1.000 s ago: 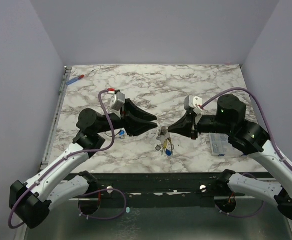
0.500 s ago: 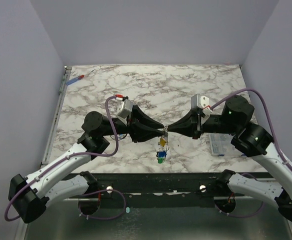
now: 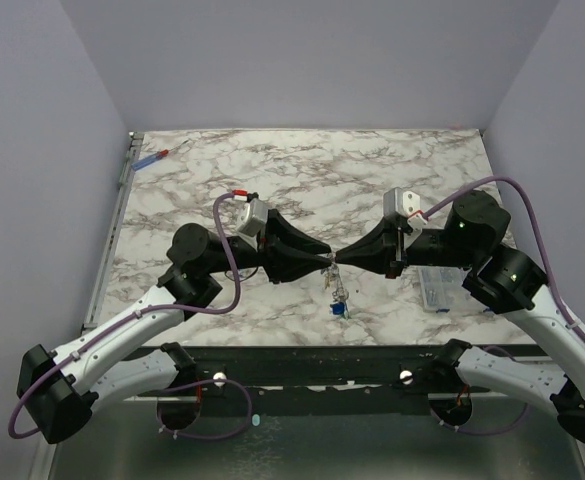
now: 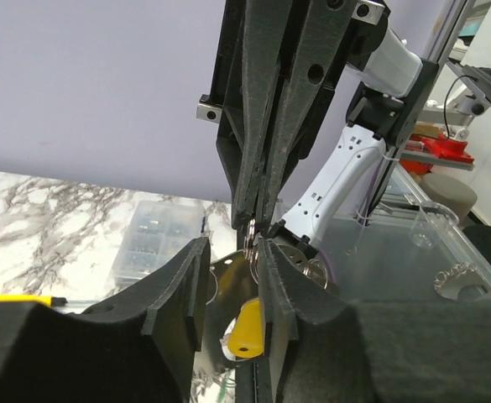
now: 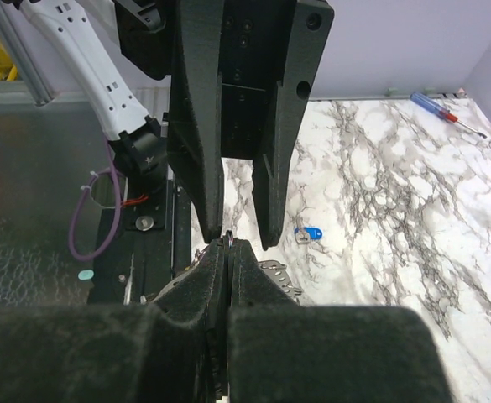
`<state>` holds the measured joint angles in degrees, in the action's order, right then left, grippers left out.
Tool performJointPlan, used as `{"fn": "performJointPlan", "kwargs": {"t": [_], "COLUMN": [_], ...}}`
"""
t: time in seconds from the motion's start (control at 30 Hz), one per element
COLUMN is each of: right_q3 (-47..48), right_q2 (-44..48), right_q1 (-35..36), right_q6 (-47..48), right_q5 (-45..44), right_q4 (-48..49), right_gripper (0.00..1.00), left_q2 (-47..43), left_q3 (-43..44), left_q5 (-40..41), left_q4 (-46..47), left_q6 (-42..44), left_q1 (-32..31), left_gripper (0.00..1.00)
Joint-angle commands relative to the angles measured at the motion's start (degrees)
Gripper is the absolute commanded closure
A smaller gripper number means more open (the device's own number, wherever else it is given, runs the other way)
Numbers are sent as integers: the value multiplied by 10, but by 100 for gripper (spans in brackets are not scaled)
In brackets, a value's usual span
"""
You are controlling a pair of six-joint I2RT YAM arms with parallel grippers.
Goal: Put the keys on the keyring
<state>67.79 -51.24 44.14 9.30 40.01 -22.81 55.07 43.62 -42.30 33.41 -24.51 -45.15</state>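
My right fingers (image 3: 344, 259): together, clamped on the keyring (image 5: 228, 238) | my left fingers (image 3: 322, 262): apart, one on each side of the keyring, facing the right tips | the keys (image 3: 338, 297): hanging under the keyring, over the middle of the tabletop (image 3: 302, 170), nearer its near edge

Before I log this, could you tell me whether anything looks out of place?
A small silver key with a blue plastic tag lies alone on the white marble table, apart from the keys hanging below the right gripper.
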Motion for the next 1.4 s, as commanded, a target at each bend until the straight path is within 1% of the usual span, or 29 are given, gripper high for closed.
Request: {"fn": "performJointPlan", "kwargs": {"t": [0.0,0.2,0.73,1.37], "right_q3": [9,9,10,-2], "right_q2": [5,4,7,19], "right_q1": [0,0,0,0], "right_q6": [2,2,-6,-22], "right_q5": [15,19,12,-16], "right_q4": [10,14,24,76], "right_gripper": [99,99,99,99], "left_q2": [-10,2,0,13], "left_q3": [23,26,15,5], "left_q5": [29,28,33,33], "left_q4": [15,15,15,20], "left_q6": [12,12,20,6], "left_q1": [-4,-4,-4,-5], "left_gripper": [67,72,73,73]}}
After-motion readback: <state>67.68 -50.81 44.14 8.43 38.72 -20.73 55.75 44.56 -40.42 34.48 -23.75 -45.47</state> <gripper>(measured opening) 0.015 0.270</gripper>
